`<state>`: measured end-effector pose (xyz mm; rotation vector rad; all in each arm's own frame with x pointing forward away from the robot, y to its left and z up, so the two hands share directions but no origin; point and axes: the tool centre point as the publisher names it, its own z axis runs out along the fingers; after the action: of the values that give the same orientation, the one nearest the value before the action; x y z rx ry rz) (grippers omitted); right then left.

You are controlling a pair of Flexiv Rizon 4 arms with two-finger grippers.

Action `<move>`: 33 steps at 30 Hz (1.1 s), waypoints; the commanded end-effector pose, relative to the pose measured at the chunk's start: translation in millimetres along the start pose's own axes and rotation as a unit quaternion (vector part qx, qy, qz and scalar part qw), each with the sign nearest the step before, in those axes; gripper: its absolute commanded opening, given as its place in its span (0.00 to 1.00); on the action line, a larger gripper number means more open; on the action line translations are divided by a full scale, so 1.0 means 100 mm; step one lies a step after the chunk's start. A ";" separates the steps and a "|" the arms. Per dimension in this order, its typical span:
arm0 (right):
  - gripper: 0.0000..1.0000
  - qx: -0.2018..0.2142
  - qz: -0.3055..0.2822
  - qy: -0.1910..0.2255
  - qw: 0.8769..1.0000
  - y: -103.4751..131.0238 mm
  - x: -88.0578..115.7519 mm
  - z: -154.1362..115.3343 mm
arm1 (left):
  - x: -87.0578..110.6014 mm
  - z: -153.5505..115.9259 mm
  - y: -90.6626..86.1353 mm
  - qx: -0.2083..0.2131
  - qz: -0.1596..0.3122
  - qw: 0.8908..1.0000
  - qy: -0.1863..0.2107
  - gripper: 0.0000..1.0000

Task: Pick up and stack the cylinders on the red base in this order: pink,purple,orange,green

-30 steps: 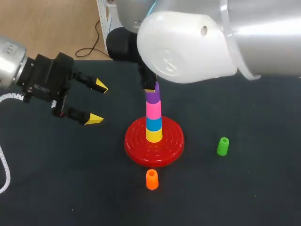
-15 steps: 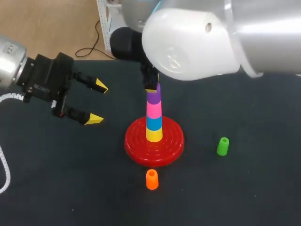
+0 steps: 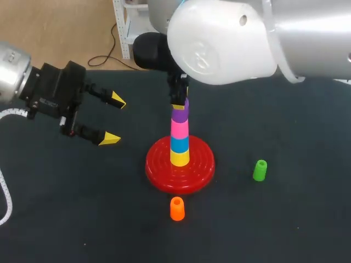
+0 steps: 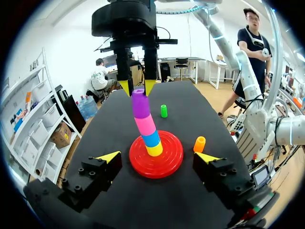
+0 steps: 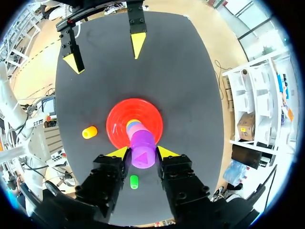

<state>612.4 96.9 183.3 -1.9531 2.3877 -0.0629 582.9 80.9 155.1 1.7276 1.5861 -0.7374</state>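
The purple step is judged to be in hand: the purple cylinder [image 5: 142, 149] is seated on top of the pink cylinder [image 3: 179, 129], which is carried by a blue and a yellow piece on the red base [image 3: 156, 172]; the right pincer [image 5: 142, 153] is seen from its own wrist view with a yellow tip against each side of the purple cylinder, so it is taken as clenched on it; the left pincer [image 3: 112, 119] is held released, well to the left of the base, with nothing between its tips. The orange cylinder [image 3: 176, 209] is stood on the dark surface [image 3: 82, 219] just in front of the base, and the green cylinder [image 3: 260, 170] off to the base's right; neither is stacked yet. Next, a release and a straight lift would be called for, so that the leaning tower is not dragged; then the orange piece is to be fetched. In the head view the right pincer is mostly covered by its arm's white casing; whether the purple piece is fully seated cannot be told.
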 end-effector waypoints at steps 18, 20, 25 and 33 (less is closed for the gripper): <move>1.00 0.025 0.011 -0.014 1.000 0.08 0.04 -0.02 | 0.02 0.00 0.00 -0.001 0.002 1.000 -0.002 1.00; 1.00 0.026 0.010 -0.018 0.999 0.10 0.07 -0.10 | 0.02 0.00 0.00 -0.001 0.002 1.000 -0.002 1.00; 1.00 0.047 -0.002 -0.047 0.998 0.23 0.17 -0.35 | 0.02 0.00 0.00 -0.001 0.002 1.000 -0.002 1.00; 1.00 0.046 -0.052 -0.068 0.995 0.66 0.45 -0.58 | 0.02 0.00 0.00 -0.001 0.002 1.000 -0.002 1.00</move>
<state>561.3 84.1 235.2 -2.0185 2.2514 -0.0693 582.9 80.9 155.1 1.7276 1.5861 -0.7374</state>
